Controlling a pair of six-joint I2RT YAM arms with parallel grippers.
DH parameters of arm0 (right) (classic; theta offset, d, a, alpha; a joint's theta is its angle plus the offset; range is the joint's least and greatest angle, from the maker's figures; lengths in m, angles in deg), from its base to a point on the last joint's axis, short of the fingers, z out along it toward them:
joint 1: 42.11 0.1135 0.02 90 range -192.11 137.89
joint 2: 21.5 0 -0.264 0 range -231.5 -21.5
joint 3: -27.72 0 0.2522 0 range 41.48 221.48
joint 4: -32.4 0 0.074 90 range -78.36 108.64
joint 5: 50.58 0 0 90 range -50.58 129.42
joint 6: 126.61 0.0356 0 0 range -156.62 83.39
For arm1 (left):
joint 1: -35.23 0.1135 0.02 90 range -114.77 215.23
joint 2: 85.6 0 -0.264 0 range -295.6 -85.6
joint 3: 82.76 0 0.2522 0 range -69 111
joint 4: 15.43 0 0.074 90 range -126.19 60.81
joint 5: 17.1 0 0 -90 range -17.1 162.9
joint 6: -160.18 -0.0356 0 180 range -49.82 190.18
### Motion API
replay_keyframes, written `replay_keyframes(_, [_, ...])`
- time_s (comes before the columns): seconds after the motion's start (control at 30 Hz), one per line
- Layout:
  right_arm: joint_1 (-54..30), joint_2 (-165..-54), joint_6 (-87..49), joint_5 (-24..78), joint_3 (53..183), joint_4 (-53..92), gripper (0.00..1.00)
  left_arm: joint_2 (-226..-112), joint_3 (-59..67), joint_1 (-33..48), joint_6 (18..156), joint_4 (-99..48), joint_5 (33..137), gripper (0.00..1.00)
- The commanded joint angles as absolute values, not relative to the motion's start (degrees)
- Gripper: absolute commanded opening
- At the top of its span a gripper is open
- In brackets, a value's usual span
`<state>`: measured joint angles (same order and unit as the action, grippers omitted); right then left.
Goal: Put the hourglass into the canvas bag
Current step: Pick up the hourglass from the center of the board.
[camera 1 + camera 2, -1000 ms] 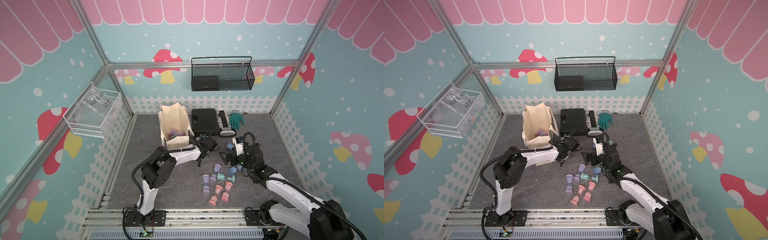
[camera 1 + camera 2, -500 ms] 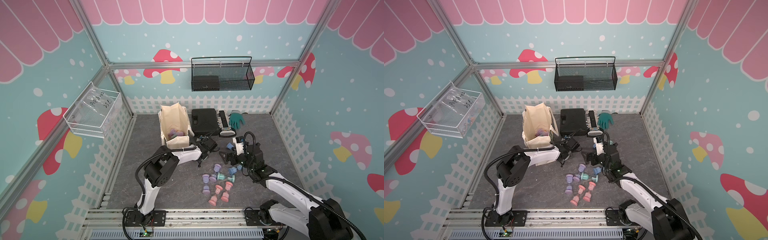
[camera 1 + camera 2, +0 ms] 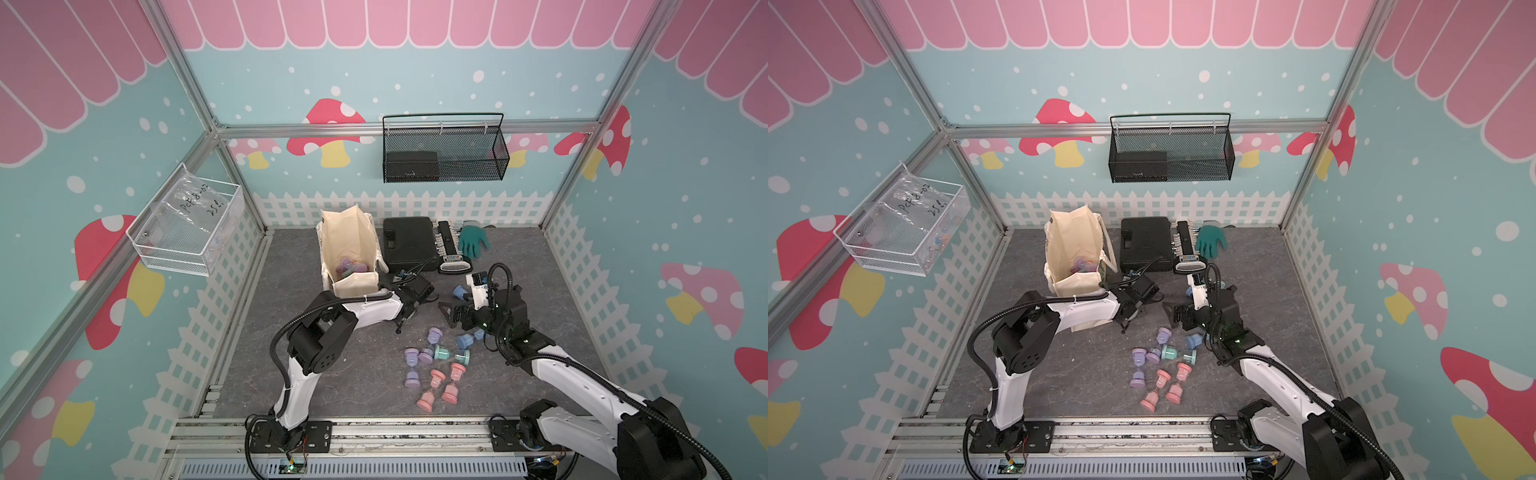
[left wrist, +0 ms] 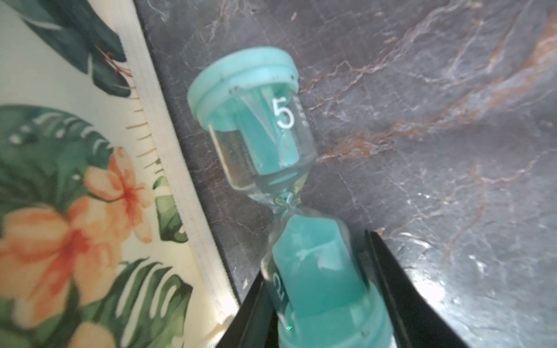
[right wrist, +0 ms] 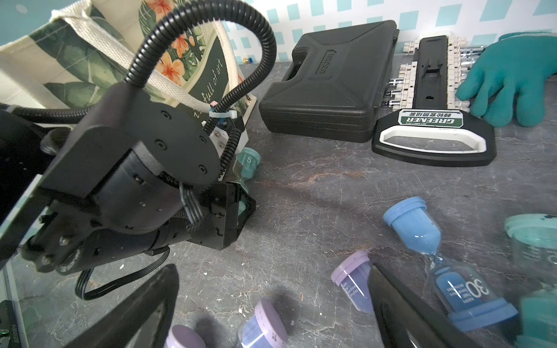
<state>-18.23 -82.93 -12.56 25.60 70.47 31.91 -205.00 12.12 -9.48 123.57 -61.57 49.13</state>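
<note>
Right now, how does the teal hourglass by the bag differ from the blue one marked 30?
The teal hourglass is marked 5; the blue hourglass is marked 30. The teal one is pinched between the left fingers; the blue one lies free on the table. Both have clear glass and coloured caps.

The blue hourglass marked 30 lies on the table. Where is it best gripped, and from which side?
Probably across a bulb of the blue hourglass, beside a cap, from above. It lies on its side; the wider cap would stop slipping, and the neck looks thin.
</note>
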Motion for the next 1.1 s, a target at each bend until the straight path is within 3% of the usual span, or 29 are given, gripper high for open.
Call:
replay_keyframes(0.0, [-18.71,-82.05,-12.37,25.33,70.58,32.55,1.00,-202.70,11.86,-9.62,123.49,-60.30,52.06,0.32])
replay_keyframes(0.47, [-18.79,-78.59,-13.03,24.58,72.71,29.89,1.00,-192.96,10.32,-11.71,119.28,-60.13,53.68,0.26])
replay_keyframes(1.07, [-18.82,-77.24,-17.19,14.69,78.63,30.81,1.00,-175.50,9.77,-12.33,108.87,-60.77,58.85,0.19])
